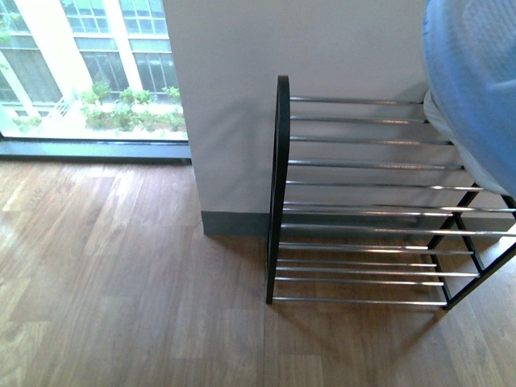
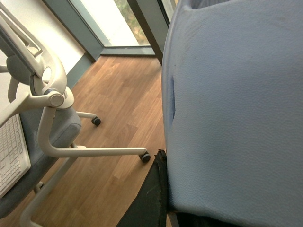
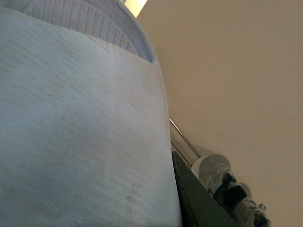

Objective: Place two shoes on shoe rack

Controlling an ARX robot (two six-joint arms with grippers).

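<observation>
Blue sandal [image 3: 80,142] flat against right fingers [image 3: 194,203]

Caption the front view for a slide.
Close to camera, a pale blue sandal overlaps the shoe rack's right end.

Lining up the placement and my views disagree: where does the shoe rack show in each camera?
Front view: the shoe rack fills the centre to the right edge, its black end frame on the left.
Left wrist view: not in it.
Right wrist view: only two chrome rods past the sandal, with a grey sneaker near them.
Shared landmark: the plain wall behind the rack, in the front and right wrist views.
</observation>
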